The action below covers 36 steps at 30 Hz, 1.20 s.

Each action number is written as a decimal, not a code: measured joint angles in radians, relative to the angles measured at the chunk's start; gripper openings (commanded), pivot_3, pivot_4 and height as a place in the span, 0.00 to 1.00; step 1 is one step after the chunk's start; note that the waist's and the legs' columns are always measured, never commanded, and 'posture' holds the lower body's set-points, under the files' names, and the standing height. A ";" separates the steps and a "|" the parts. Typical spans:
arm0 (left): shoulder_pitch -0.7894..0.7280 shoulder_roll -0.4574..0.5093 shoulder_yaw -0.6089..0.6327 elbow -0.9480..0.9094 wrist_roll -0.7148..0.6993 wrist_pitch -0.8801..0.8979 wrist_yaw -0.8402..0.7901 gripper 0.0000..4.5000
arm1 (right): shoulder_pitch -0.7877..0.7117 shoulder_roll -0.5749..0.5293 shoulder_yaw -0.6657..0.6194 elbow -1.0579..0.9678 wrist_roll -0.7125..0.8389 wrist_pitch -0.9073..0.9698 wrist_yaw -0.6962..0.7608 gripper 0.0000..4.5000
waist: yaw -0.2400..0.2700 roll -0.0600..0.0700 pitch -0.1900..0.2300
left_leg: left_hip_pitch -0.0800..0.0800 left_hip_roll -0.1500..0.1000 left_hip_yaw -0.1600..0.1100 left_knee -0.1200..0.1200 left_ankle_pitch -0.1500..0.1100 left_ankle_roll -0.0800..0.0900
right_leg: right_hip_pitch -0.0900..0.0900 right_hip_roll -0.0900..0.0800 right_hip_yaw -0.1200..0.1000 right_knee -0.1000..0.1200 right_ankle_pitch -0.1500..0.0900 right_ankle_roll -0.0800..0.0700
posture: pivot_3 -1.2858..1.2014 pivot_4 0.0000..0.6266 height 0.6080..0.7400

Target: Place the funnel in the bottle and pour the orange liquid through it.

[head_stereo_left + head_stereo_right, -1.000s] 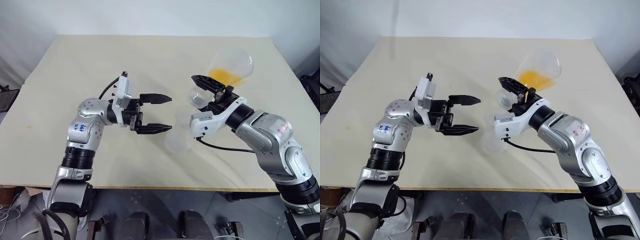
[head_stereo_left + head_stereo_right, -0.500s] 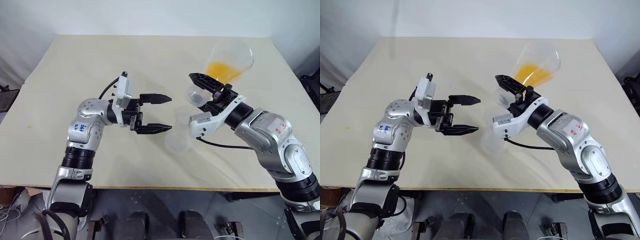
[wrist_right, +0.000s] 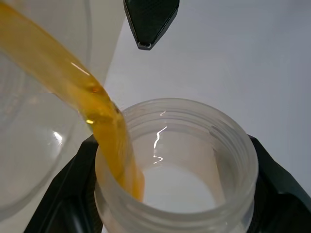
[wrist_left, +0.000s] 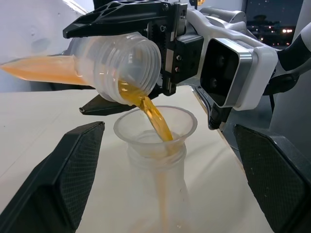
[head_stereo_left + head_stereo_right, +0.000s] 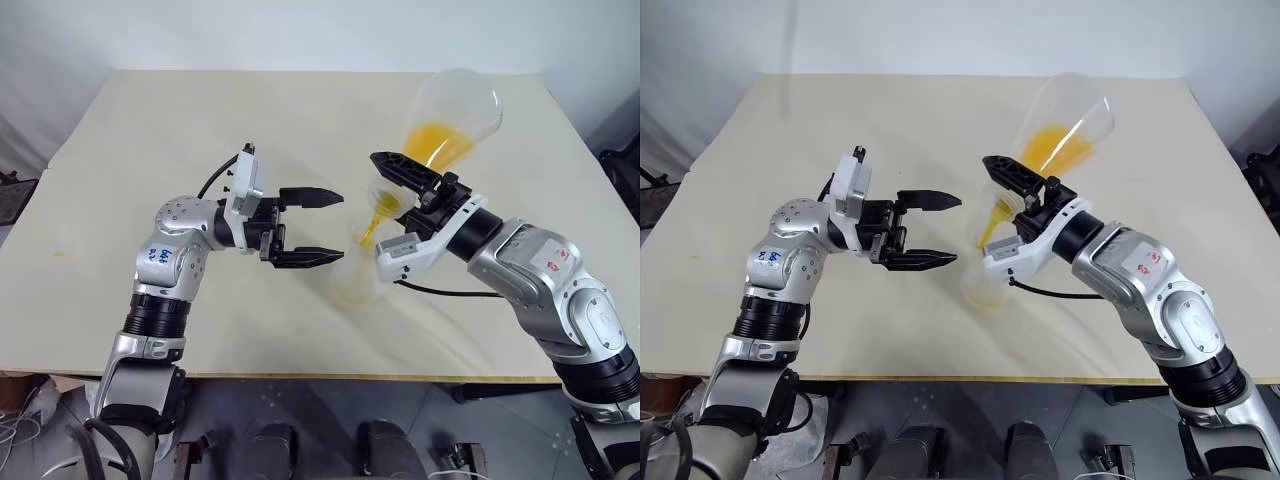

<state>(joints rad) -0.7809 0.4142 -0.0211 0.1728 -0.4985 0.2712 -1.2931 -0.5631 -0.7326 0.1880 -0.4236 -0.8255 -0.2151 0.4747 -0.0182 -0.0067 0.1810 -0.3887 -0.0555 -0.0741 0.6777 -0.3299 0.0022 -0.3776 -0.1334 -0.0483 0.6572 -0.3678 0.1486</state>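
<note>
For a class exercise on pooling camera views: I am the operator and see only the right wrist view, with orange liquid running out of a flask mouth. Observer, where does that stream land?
Observer: The orange liquid from the larger flask drops into the funnel seated in the bottle's neck.
Operator: Does any reach the bottom?
Observer: Yes, the head views show an orange pool in the bottle's base.
Operator: And the other arm?
Observer: The left hand is open, level with the bottle, not gripping it.
</note>
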 measured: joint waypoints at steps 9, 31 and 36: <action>0.000 -0.001 0.000 0.000 0.000 0.000 0.000 1.00 | 0.001 0.000 -0.011 0.022 0.000 -0.003 -0.003 0.63 | -0.009 0.000 0.000 | 0.000 0.000 0.000 0.000 0.000 0.000 | 0.000 0.000 0.000 0.001 0.000 0.000 | 0.52 0.24 1.00; 0.000 0.000 0.000 0.000 0.000 0.000 0.002 1.00 | 0.000 0.000 -0.031 0.035 -0.022 -0.043 -0.010 0.63 | -0.010 0.000 0.000 | 0.000 0.000 0.000 0.000 0.000 0.000 | 0.000 0.000 0.000 0.001 0.000 0.000 | 0.52 0.24 1.00; 0.000 0.000 0.000 0.000 0.000 0.000 0.002 1.00 | 0.000 0.000 -0.031 0.039 -0.023 -0.048 -0.011 0.63 | -0.010 0.000 0.000 | 0.000 0.000 0.000 0.000 0.000 0.000 | 0.000 0.000 0.000 0.001 0.000 0.000 | 0.52 0.24 1.00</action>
<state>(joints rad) -0.7809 0.4138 -0.0210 0.1729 -0.4985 0.2712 -1.2909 -0.5629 -0.7330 0.1566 -0.3851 -0.8484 -0.2626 0.4640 -0.0277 -0.0066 0.1810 -0.3885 -0.0553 -0.0743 0.6782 -0.3299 0.0021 -0.3776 -0.1334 -0.0482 0.6582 -0.3678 0.1486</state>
